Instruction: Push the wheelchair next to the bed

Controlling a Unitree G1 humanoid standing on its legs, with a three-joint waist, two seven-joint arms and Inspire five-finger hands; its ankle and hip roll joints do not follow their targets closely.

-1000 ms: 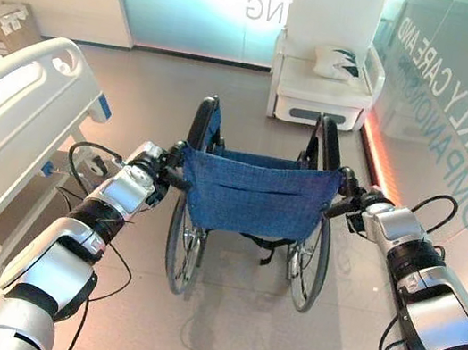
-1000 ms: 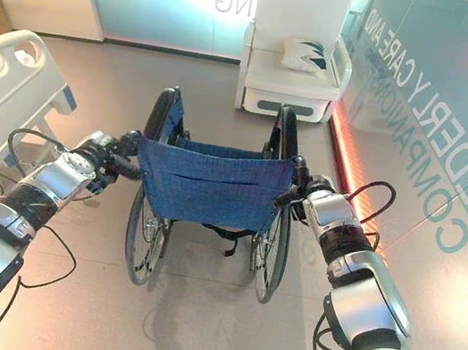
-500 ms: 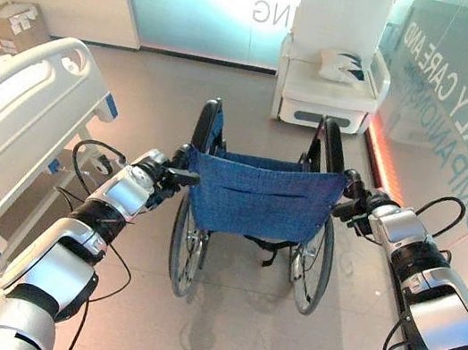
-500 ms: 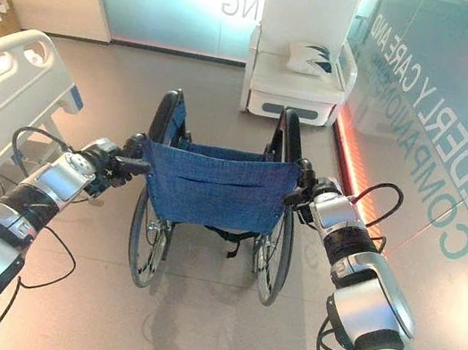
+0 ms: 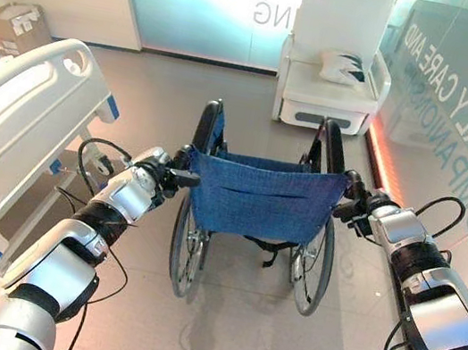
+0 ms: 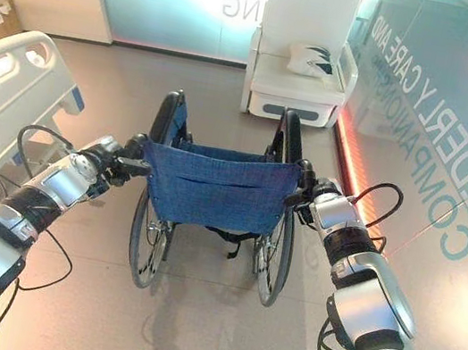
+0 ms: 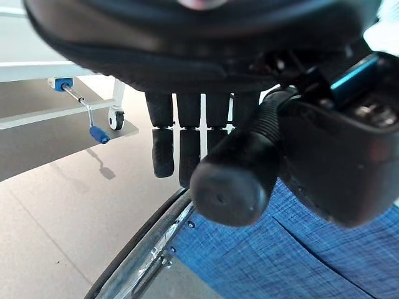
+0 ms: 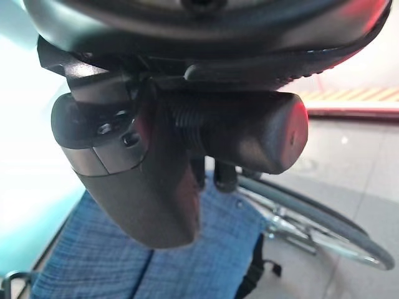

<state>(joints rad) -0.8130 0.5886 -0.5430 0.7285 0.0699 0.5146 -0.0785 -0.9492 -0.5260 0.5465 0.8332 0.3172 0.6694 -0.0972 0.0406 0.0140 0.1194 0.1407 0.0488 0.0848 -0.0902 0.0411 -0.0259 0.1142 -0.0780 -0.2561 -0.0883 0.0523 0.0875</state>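
Beside the bed (image 5: 16, 127), wheelchair (image 5: 257, 197) in about the same place as a second ago, still mid-floor and apart from it. Left hand (image 5: 151, 171) and right hand (image 5: 362, 207) fingers wrapped round push handles; pushing leftward needed.

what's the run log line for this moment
left hand: shut on left push handle | right hand: on right handle | wheelchair: mid-floor | bed: robot's left
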